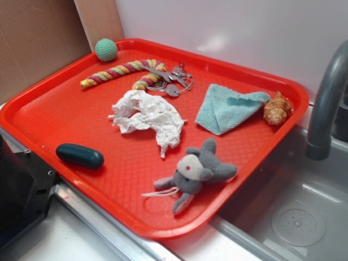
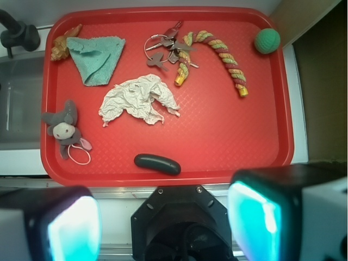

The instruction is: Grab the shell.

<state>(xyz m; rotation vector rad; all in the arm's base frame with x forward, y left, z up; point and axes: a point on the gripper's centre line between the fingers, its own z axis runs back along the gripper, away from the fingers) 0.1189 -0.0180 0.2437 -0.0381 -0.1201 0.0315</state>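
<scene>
The shell [image 2: 60, 48] lies in the far-left corner of the red tray [image 2: 283, 109] as the wrist view has it, hard against the rim and touching the edge of the folded teal cloth [image 2: 98, 58]. The fingers [image 2: 163, 217] hang spread wide apart, gripping nothing, over the tray's near edge and well apart from the shell; their two pale pads frame the bottom of the wrist view. From there the shell sits forward and off to the left, across nearly the whole depth of the tray, with the grey plush [image 2: 64, 129] and the crumpled paper [image 2: 138, 99] lying nearer on that side. The shell's long axis runs diagonally in the wrist view, its point toward the far rim and its wide end toward the left rim. In the exterior view the shell [image 1: 276, 109] rests beside the tray's rim next to the sink, close to the grey faucet [image 1: 326, 103]. The reach will likely need a long travel forward and left, then a turn of the wrist so the fingers close across the shell's narrow width, with the rim and the cloth crowding either side.
</scene>
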